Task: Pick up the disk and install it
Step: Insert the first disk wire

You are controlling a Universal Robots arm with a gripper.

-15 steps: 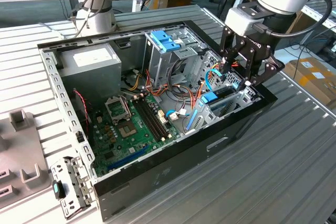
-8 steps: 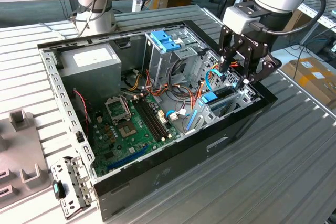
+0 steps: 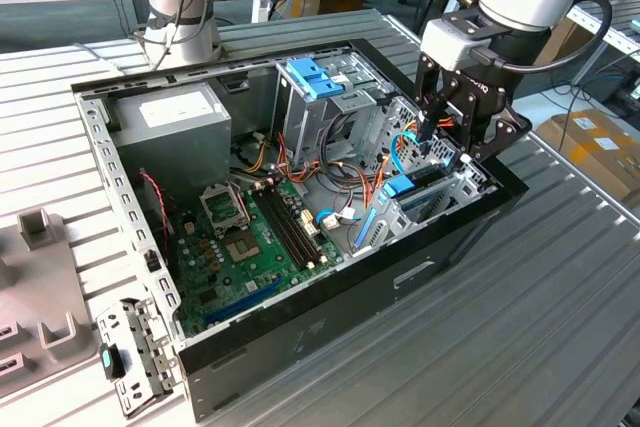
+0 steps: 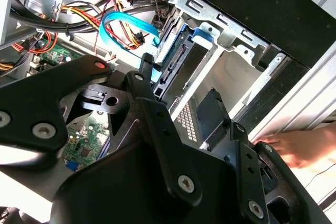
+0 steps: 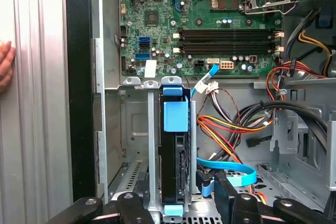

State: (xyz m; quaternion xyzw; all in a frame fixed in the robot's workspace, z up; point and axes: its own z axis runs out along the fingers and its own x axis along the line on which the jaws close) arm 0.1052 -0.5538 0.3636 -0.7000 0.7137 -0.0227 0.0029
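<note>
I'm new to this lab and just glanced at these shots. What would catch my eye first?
An open computer case sits on the slatted table, its green motherboard bared. At the exterior view's right the gripper hangs over the drive bay, where, in the first wrist view, the disk in its light-blue carrier stands in a slot. In the second wrist view a person's hand lies beside the case.

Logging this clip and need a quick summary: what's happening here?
A robot arm's hand hangs open over one end of an open black desktop computer case. The black hard drive in its light-blue plastic carrier stands in the silver metal drive bay directly beneath, not gripped. A person's hand rests on the slatted metal table beside the case.
</note>
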